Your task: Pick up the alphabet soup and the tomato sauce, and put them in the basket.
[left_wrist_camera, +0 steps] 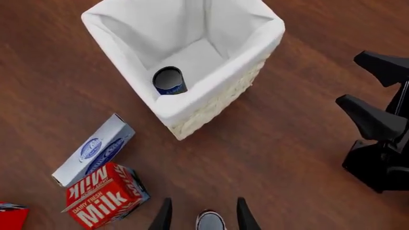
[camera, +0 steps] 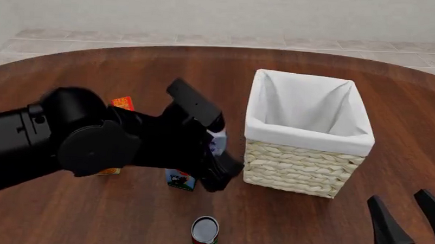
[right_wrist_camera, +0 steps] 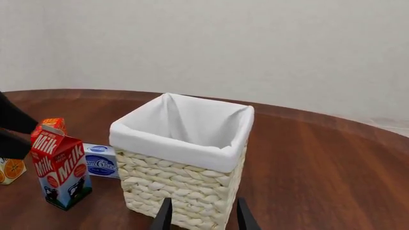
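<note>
the alphabet soup (left_wrist_camera: 170, 80) is already sitting upright inside the basket (left_wrist_camera: 191, 103), tucked into one corner against the white lining, so that half is done. what's left is the tomato sauce (camera: 205, 233): it stands upright on the counter (camera: 91, 215) out in the open, near the front edge, a bit in front of the basket's left corner and well apart from it.

my left end effector (left_wrist_camera: 204, 215) hangs almost straight above that can. in the left wrist view its silvery top shows right between the two fingers, which are spread apart and holding nothing. from the front the arm hides the fingers themselves.

the right end effector (camera: 409, 221) is parked low at the right, fingers apart too, empty, just pointed at the basket wall.

the way i'd play it: drop the left one straight down with the can centred, no sideways creep, since a small can like that would likely tip or skate if one finger touches first. grab around the label, below the rim, then lift well clear of the basket lip before moving over. the milk carton (left_wrist_camera: 102, 196) and the blue-and-white box (left_wrist_camera: 96, 153) are off to the side, so they shouldn't get in the way.
</note>
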You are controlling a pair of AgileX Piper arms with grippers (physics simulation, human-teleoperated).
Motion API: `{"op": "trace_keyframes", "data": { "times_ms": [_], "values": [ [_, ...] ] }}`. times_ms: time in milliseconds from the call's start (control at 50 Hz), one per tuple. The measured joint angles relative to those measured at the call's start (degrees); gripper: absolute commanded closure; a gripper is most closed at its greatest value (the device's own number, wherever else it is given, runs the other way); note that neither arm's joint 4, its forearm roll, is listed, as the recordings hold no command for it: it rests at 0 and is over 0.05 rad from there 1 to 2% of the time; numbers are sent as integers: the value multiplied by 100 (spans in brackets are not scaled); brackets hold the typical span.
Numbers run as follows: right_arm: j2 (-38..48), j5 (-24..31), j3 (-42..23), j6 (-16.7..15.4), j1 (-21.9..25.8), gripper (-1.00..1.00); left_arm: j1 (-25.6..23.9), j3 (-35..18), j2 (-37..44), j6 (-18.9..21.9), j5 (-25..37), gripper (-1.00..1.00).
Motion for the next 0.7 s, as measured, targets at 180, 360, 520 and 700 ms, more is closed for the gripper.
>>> {"op": "trace_keyframes", "data": {
  "times_ms": [180, 360, 520, 700],
  "values": [
    [0, 0, 0, 5, 0, -100, -31, 267, -51, -135, -6, -100],
    [0, -1, 0, 4, -2, -100, -105, 561, -106, -303, -51, -100],
    [0, 1, 0, -1, 1, -100, -155, 799, -146, -443, -122, -100],
    [0, 2, 1, -8, 3, -100, -257, 1081, -187, -624, -216, -100]
  ]
}}
